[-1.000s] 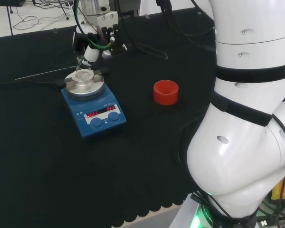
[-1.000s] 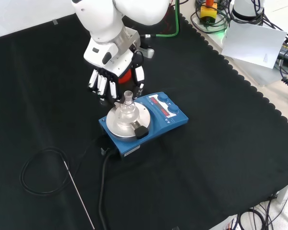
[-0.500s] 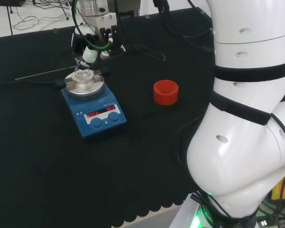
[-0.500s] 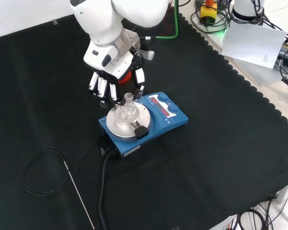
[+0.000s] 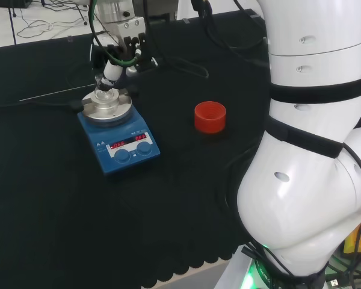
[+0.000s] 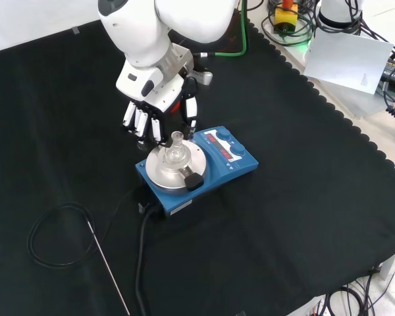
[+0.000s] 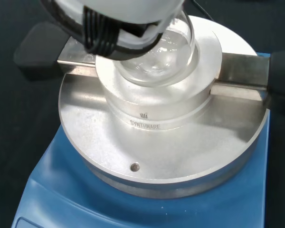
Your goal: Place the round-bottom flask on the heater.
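In the head view, the blue heater point(image 5: 119, 137) stands in the upper left of the frame on the black cloth point(image 5: 78, 223), its round metal top toward the far edge and its red displays and knobs toward the near side. The round-bottom flask point(image 5: 104, 95) sits on the raised block in the middle of that metal top, neck upward. The hand point(image 5: 113, 67) hangs just above and behind the flask at the top of the frame, with its fingers pointing down near the neck; from here I cannot tell whether they touch the glass. A red ribbed ring point(image 5: 210, 117) stands near the middle of the frame, well apart from the heater, to its right.

In the front view, the heater point(image 6: 214, 172) lies at the centre of the frame, and the flask point(image 6: 175, 153) stands upright on its metal plate. The hand point(image 6: 151, 108) comes in from the upper left of the frame, its fingers point(image 6: 139, 122) fairly straight and spread, pointing down just behind the flask, none curled round it. A thin rod point(image 6: 107, 266) and a looped black cable point(image 6: 52, 237) lie at the lower left.

In the wrist view, the flask's clear bulb point(image 7: 166, 52) rests in the well of the metal block point(image 7: 156, 107), which sits on the round plate point(image 7: 104, 142). A blurred white part of the hand point(image 7: 118, 14) overlaps the flask.
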{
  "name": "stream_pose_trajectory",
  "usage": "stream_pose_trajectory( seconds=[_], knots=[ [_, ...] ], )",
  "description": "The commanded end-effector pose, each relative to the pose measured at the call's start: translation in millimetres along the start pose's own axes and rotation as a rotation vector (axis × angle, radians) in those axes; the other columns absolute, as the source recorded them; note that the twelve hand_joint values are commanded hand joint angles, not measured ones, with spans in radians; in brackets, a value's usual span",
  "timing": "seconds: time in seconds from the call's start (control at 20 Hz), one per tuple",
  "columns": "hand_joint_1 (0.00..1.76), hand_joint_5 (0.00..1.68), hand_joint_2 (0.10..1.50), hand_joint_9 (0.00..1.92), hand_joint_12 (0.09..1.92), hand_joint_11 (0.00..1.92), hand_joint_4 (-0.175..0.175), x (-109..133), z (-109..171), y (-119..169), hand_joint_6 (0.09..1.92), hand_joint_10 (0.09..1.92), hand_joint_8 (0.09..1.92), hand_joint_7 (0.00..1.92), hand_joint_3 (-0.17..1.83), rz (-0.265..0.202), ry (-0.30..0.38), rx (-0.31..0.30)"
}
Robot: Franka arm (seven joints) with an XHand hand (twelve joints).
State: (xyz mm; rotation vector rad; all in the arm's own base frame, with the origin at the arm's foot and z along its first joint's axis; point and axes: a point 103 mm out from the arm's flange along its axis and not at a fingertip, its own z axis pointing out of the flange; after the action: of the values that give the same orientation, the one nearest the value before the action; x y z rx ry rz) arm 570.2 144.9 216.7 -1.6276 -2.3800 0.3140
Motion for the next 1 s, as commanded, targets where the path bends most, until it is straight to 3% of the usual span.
stream_pose_trajectory(
  seconds=[0.05,0.1,0.2,0.6,0.85,1.0],
  knots=[
    [0.93,1.14,0.76,0.75,1.34,0.37,-0.013,0.4,1.0,2.2,0.64,0.55,0.66,0.52,0.44,0.015,-0.011,0.003],
    [0.91,1.14,0.74,0.75,1.34,0.37,-0.037,0.6,1.3,2.6,0.63,0.55,0.66,0.52,0.47,0.017,-0.013,0.002],
    [0.90,1.10,0.71,0.74,1.34,0.36,-0.055,0.6,2.2,2.9,0.62,0.56,0.66,0.52,0.51,0.020,-0.012,0.000],
    [0.88,0.74,0.63,0.69,1.39,0.23,-0.031,-3.4,3.6,-2.3,0.69,0.58,0.67,0.46,0.59,0.039,0.000,0.011],
    [0.85,0.47,0.59,0.65,1.40,0.18,-0.029,-5.9,-2.7,-13.7,0.58,0.59,0.67,0.41,0.57,0.050,0.005,-0.007],
    [0.82,0.42,0.58,0.62,1.41,0.16,-0.030,-7.6,-9.7,-26.1,0.50,0.61,0.69,0.37,0.54,0.061,0.003,-0.019]
  ],
)
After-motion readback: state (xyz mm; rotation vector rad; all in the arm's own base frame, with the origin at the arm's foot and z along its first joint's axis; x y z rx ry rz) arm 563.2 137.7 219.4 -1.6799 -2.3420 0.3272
